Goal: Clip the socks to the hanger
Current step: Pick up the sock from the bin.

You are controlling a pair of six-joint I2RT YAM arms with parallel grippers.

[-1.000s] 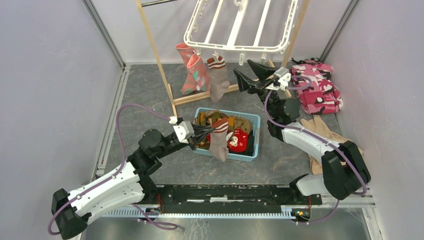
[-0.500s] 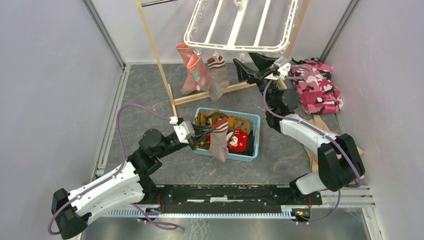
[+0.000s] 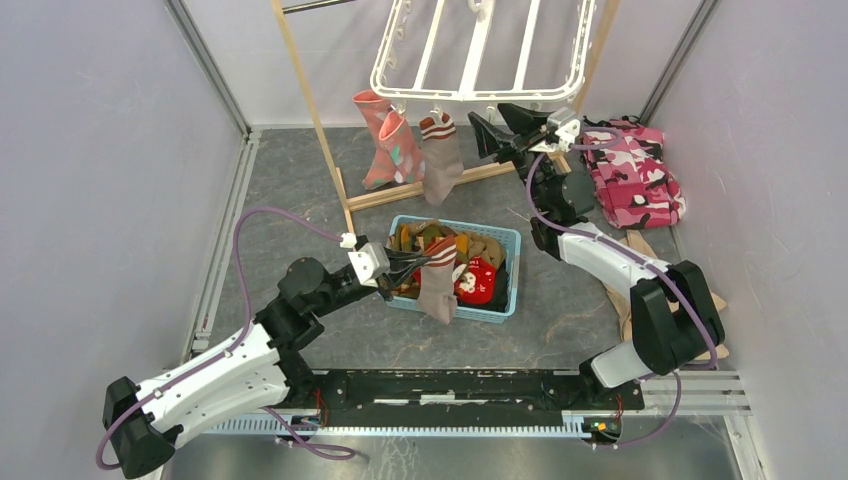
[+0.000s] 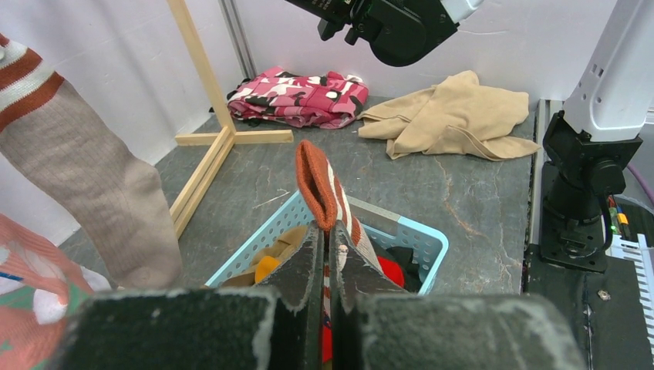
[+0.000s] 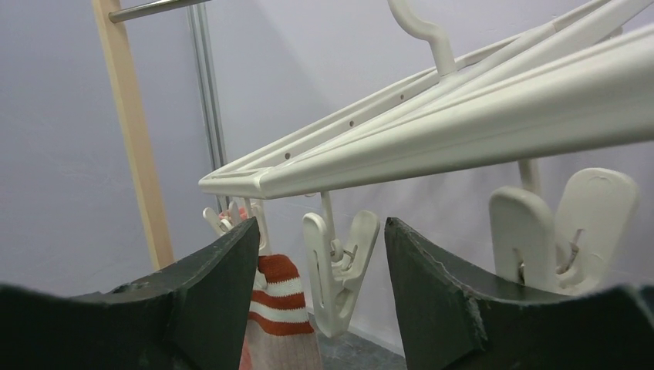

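Left jaws: one sock (image 3: 437, 280); hanging socks (image 3: 440, 158): three.

We stand inside a booth of plain pale-lilac walls (image 3: 90, 150), joined at the back corners by slanting aluminium posts (image 3: 210, 70), and the light falls soft and even with only faint shadows. The bench (image 3: 290, 200) is dark grey with a veined, slate-like surface, edged on the left by a metal track (image 3: 218, 262). A light wooden frame stand (image 3: 312, 115) rises at the back, and by the right wall lie a pink camouflage-print cloth (image 3: 640, 175) and a crumpled tan garment (image 4: 451, 116).
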